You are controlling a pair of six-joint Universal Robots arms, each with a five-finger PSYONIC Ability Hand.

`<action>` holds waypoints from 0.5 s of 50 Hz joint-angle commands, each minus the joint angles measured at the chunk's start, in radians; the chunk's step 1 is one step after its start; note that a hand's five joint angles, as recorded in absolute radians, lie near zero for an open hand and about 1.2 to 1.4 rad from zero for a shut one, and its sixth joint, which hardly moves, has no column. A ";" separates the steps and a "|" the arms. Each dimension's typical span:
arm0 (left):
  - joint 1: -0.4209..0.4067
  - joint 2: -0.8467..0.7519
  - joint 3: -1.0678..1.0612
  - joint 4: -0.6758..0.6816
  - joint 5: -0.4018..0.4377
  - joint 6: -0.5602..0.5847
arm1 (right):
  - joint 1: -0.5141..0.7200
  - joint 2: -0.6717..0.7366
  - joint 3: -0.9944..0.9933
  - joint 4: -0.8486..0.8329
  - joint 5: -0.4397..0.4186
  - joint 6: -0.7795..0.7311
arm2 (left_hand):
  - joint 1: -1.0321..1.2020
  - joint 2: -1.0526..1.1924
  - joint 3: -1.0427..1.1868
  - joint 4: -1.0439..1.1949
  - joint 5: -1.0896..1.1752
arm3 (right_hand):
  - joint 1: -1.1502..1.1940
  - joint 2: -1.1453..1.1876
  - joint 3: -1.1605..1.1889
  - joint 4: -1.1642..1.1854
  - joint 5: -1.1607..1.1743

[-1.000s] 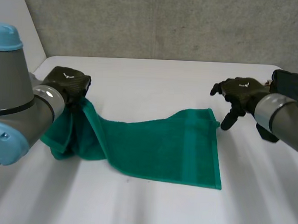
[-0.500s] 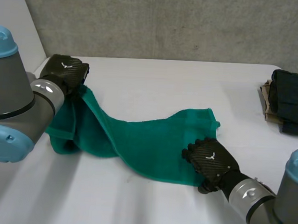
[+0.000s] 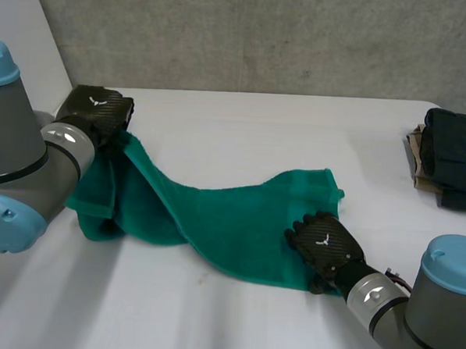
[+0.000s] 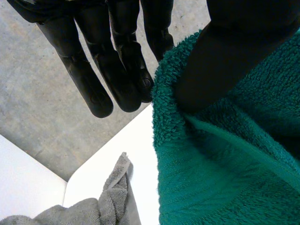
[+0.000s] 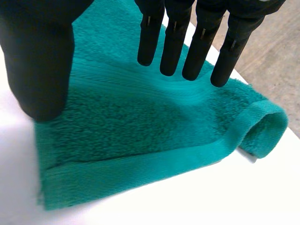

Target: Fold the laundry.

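Nearest, the right hand was over the near right corner of the green towel. Its fingers were straight and apart, the thumb was by the hem, and it gripped nothing. The towel stretched leftward across the white table. Farther back, the left hand held the towel's other end raised, its edge pinched between thumb and straight fingers. A folded pile of dark clothes sat at the table's far right edge. A grey cloth lay beyond the left hand.
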State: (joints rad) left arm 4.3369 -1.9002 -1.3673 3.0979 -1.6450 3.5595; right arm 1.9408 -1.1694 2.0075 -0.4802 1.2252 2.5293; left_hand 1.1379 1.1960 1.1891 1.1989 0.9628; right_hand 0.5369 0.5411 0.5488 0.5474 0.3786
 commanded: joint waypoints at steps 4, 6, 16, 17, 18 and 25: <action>0.003 0.010 -0.006 -0.001 0.001 -0.002 | 0.000 0.019 -0.055 -0.015 0.027 -0.003 | 0.258 0.200 0.207 0.197 0.259 | 0.113 0.109 0.101 0.103 0.097; 0.003 0.015 -0.010 -0.001 0.001 -0.002 | -0.002 0.028 -0.072 -0.017 0.027 -0.003 | 0.258 0.200 0.207 0.197 0.259 | 0.122 0.118 0.110 0.112 0.106; 0.007 0.020 -0.029 -0.001 0.001 -0.002 | -0.005 0.073 -0.144 -0.029 0.039 -0.030 | 0.258 0.200 0.207 0.197 0.259 | 0.336 0.331 0.324 0.325 0.319; 0.007 0.020 -0.030 -0.001 0.001 -0.002 | -0.005 0.071 -0.148 -0.032 0.042 -0.030 | 0.258 0.200 0.207 0.197 0.259 | 0.412 0.408 0.400 0.401 0.396; 0.009 0.021 -0.032 -0.001 0.001 -0.002 | -0.005 0.068 -0.151 -0.037 0.043 -0.030 | 0.258 0.200 0.207 0.197 0.259 | 0.520 0.516 0.508 0.510 0.504; 0.013 0.058 -0.062 -0.016 -0.001 -0.004 | -0.006 -0.030 -0.207 -0.018 0.105 -0.011 | 0.258 0.200 0.207 0.197 0.259 | 0.859 0.855 0.847 0.849 0.843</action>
State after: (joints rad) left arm 4.3460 -1.8726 -1.4051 3.0948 -1.6446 3.5570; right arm 1.9376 -1.1133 1.8443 -0.5181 1.2821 2.5015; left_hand 1.1379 1.1960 1.1891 1.1989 0.9628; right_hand 1.1146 1.1683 1.1676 1.1728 0.9725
